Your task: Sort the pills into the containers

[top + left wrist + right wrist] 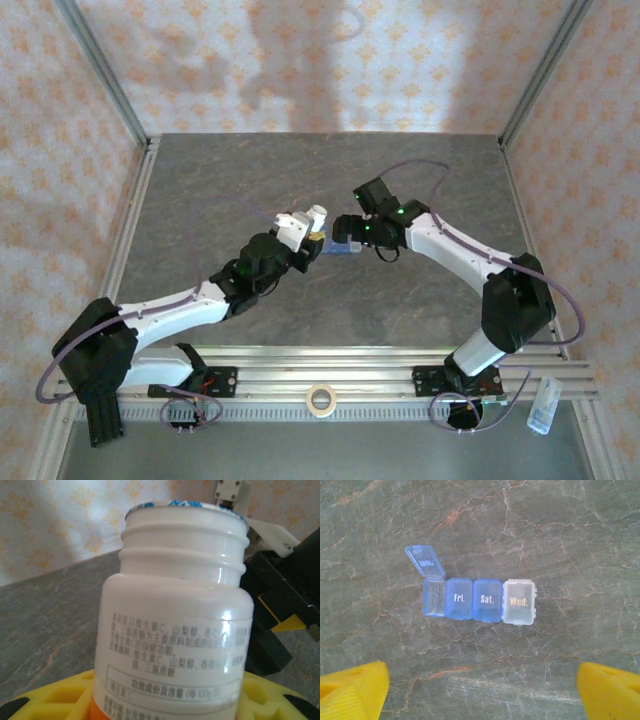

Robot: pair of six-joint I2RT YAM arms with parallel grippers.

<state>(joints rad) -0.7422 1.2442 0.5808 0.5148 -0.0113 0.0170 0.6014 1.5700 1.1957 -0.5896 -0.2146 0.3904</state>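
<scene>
Near the middle of the table (200,190), the left hand (303,243) is clamped on an uncapped white pill bottle (175,605). The right hand (480,690) hangs empty, fingers spread wide, over the pill organiser (477,600). The end compartment (434,598) beside "Fri." stands open; the others are shut. To pour well, bring the bottle's mouth close over that compartment, then tip slowly so pills drop singly rather than scatter.

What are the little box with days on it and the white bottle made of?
The box looks like translucent plastic, blue with one clear compartment; light passes through. The bottle seems glossy white plastic: highlights shine on it, moulded threads ring its neck.
</scene>
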